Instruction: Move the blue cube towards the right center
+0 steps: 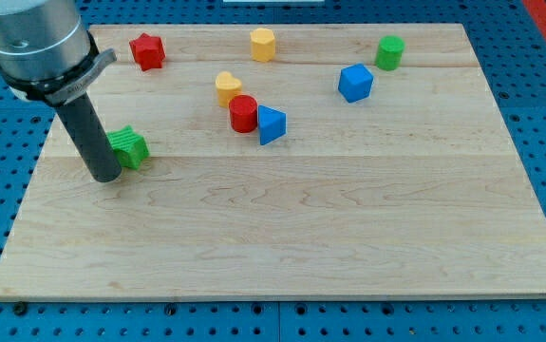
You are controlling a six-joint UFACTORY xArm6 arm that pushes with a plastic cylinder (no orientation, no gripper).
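The blue cube [355,83] sits on the wooden board [348,228] at the view's upper right, left of and below a green cylinder [390,52]. My tip [107,176] rests on the board at the view's left, touching the left side of a green star-shaped block [128,147]. The tip is far to the left of the blue cube, and lower in the view.
A red cylinder [243,113], a blue triangular block [271,124] and a yellow heart-shaped block [228,87] cluster at the upper middle. A red star-shaped block [146,50] and a yellow hexagonal block [263,44] lie near the top edge.
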